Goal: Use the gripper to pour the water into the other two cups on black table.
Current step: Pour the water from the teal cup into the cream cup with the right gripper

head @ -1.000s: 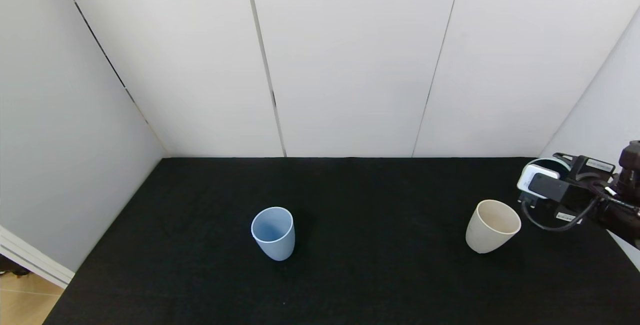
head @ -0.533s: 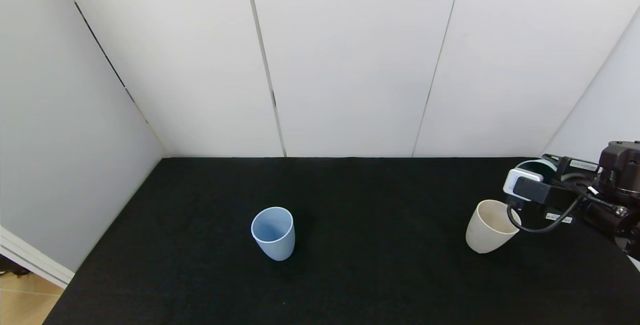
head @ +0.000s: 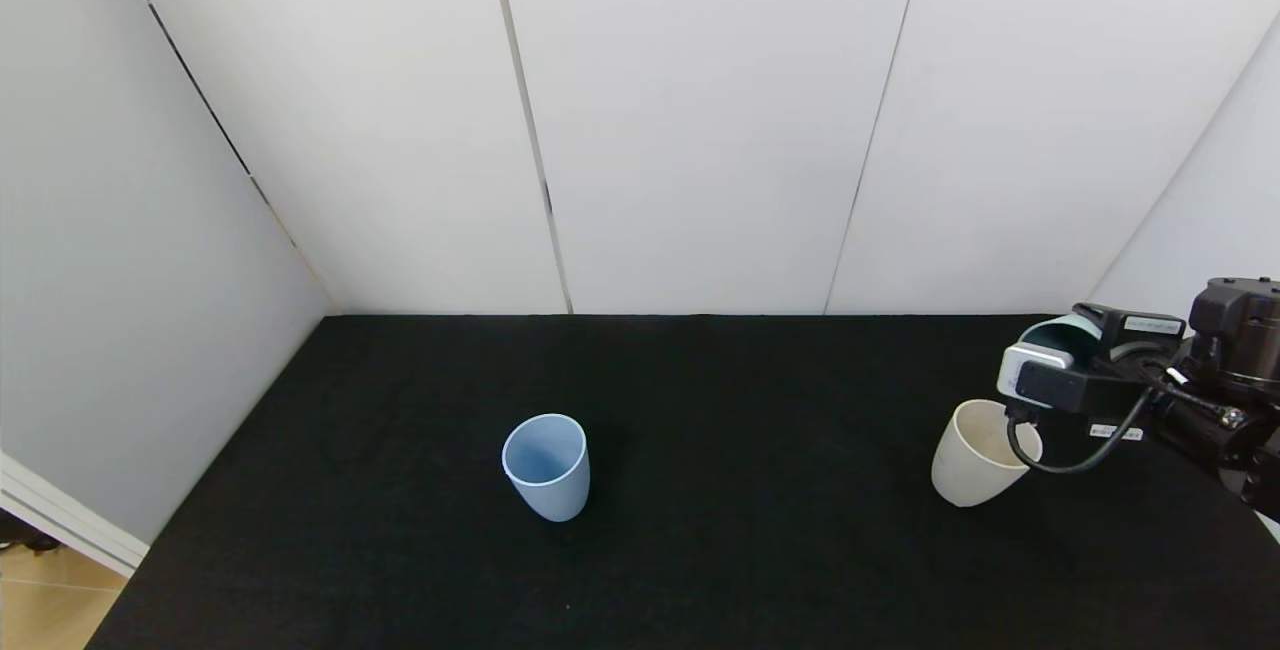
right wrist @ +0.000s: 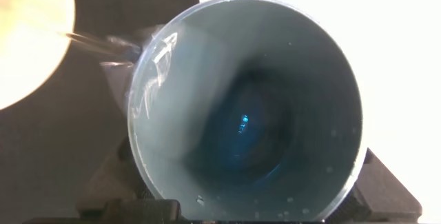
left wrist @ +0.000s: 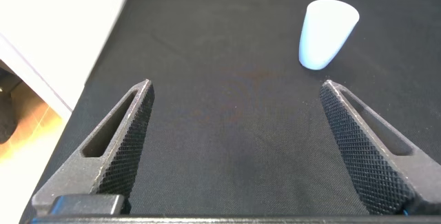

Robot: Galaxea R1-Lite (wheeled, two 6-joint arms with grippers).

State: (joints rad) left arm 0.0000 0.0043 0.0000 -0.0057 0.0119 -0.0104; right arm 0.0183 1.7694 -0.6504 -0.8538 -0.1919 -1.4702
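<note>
Jaws of the right gripper (head: 1075, 355) are closed on a teal-green cup (head: 1058, 338), which is held tipped toward the left above the cream-beige cup (head: 983, 452). Right wrist view: the teal-green cup's mouth (right wrist: 246, 107) faces the camera, and water (right wrist: 114, 46) runs over its rim as a thin clear stream toward the cream-beige cup (right wrist: 27, 38). Droplets cling to the inner wall of the tipped cup.

Cream-beige cup position: upright on the black table (head: 750, 530), at the right side, directly beneath the right gripper's white-and-black block.

Light blue cup (head: 546, 466) position: upright on the table, left of centre, well apart from the cream-beige cup and from the right gripper.

Jaws of the left gripper (left wrist: 234, 148) stand wide open and hold nothing. Left wrist view: both textured fingers (left wrist: 124, 141) are over bare table, with the light blue cup (left wrist: 326, 33) farther off beyond the right fingertip. The left arm does not appear in the head view.
</note>
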